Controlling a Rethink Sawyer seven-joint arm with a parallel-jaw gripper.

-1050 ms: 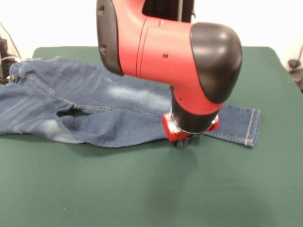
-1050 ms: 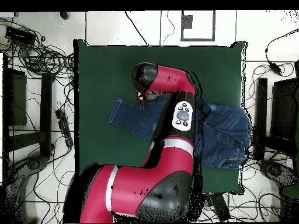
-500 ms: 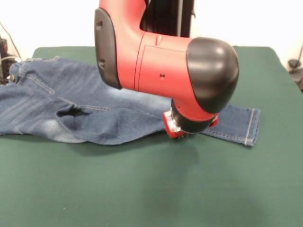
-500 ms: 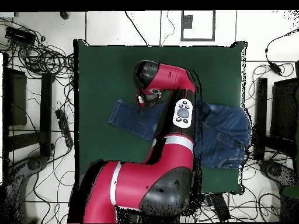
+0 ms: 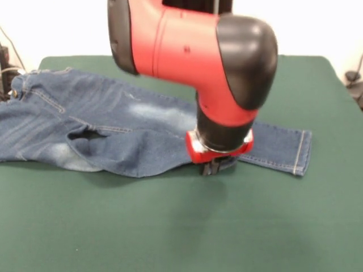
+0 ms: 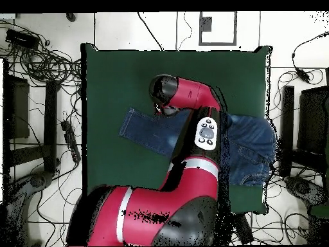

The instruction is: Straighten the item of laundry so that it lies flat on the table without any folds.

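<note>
Jeans (image 5: 113,133) spread across the table (image 5: 170,226), a dark green top much larger than the garment. Front view: waistband end bunched at the table's left edge, partly hanging over it near the far left corner; one leg runs out toward the right, its hemmed cuff lying flat and well short of the right edge. A second leg is folded under or over near the crotch, leaving a rumpled lobe with a pale faded patch along the front side. Whitish fade also on the thigh. Overhead view: jeans (image 6: 151,132) cross the middle of the table (image 6: 115,71), cuff toward one long edge, waist at the opposite edge. Arm (image 5: 187,51), red with black joints, comes down over the extended leg. Gripper (image 5: 212,168) sits at the front edge of that leg, between knee and cuff, tips at cloth level; the wrist hides part of it, but it is clamped shut.
</note>
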